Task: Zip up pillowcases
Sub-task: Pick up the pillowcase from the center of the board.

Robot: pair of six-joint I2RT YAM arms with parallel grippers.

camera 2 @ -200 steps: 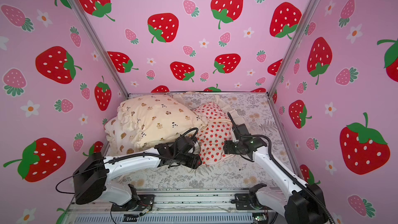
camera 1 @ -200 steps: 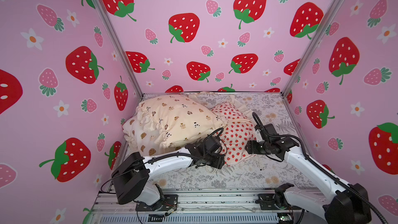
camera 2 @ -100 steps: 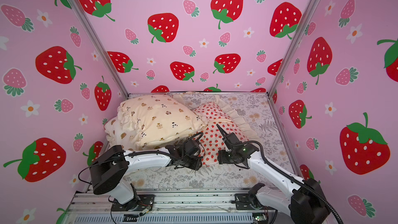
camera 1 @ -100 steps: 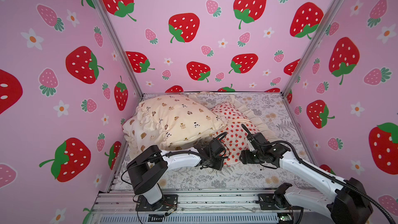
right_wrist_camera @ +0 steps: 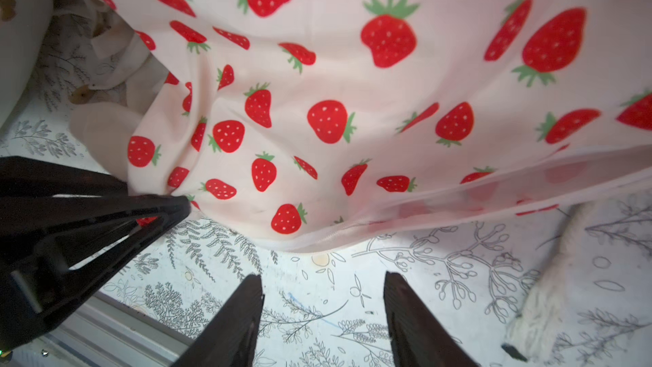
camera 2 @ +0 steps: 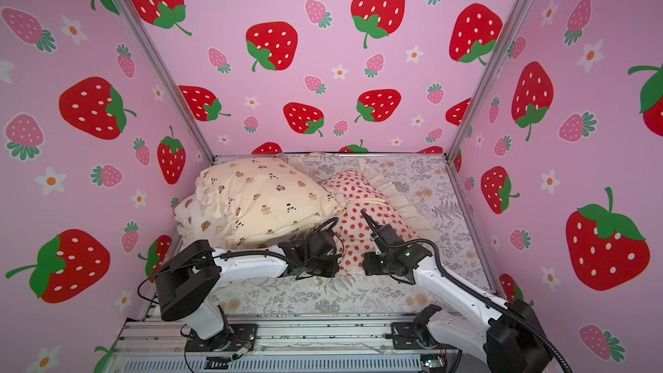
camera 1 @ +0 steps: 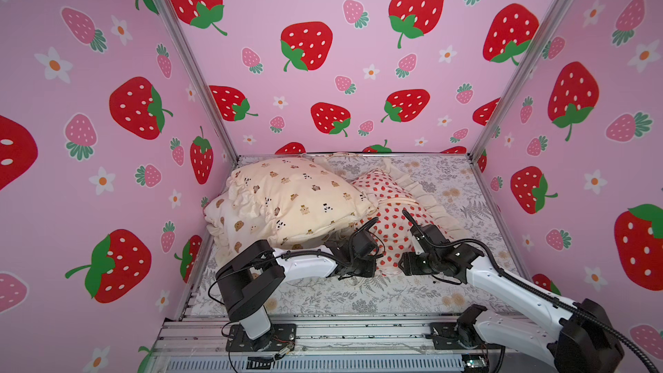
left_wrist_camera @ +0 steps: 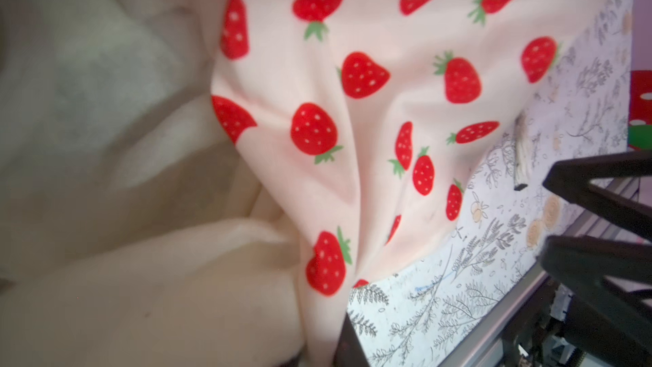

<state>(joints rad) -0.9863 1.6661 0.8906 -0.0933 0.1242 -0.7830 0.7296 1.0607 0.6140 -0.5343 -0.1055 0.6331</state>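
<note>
Against the left wall, the bear-face pillow (camera 1: 229, 227) lies low on the grey fern sheet (camera 1: 358, 296). The bears-and-pandas pillow (camera 1: 297, 195) rests on top of it, frilled edge toward that wall, bulk leaning right. Its right end overlaps the strawberry pillow (camera 1: 393, 226), which lies mid-sheet with its ruffle (camera 1: 427, 199) spread along the far right side.

Left tool (right_wrist_camera: 185, 204): closed, tips pinched on a bunched fold of strawberry fabric at the pillow's near corner. A scrap of red print shows between the fingers in the right wrist view. In both top views its tips are hidden under its own wrist, tight against the pillow's near edge.

Right tool (right_wrist_camera: 323, 280): jaws apart, hanging over bare sheet just beside the pillow's near hem (right_wrist_camera: 335, 241), clear of the fabric. The hem reads as a pale seam with a thin see-through flap. Cannot tell whether the zip is done up.

The two tools sit near each other at the pillow's near edge. Farther right, fern print runs to the right wall.
</note>
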